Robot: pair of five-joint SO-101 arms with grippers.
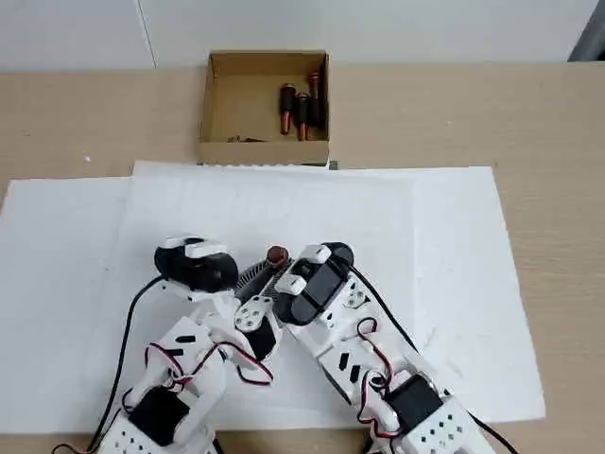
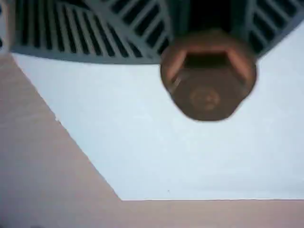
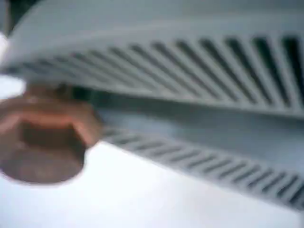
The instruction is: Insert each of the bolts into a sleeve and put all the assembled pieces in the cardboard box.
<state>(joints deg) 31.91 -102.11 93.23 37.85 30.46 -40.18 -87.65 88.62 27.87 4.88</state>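
Note:
A copper bolt (image 1: 276, 254) with a hex head (image 2: 208, 78) sticks out from between the ribbed grey fingers (image 2: 118, 28) of my left gripper (image 1: 267, 270), which is shut on it above the white paper. Something dark, perhaps a sleeve, sits behind the head. My right gripper (image 1: 284, 274) comes in from the other side and meets the left one at the bolt (image 3: 42, 137); how it stands on the piece is hidden. The cardboard box (image 1: 227, 104) lies at the back with three assembled copper-and-black pieces (image 1: 301, 106) in its right part.
White paper sheets (image 1: 425, 236) cover the middle of the wooden table (image 1: 548, 142). Both arms crowd the front centre, with their cables (image 1: 128, 331) trailing toward the front edge. Open paper lies between the grippers and the box.

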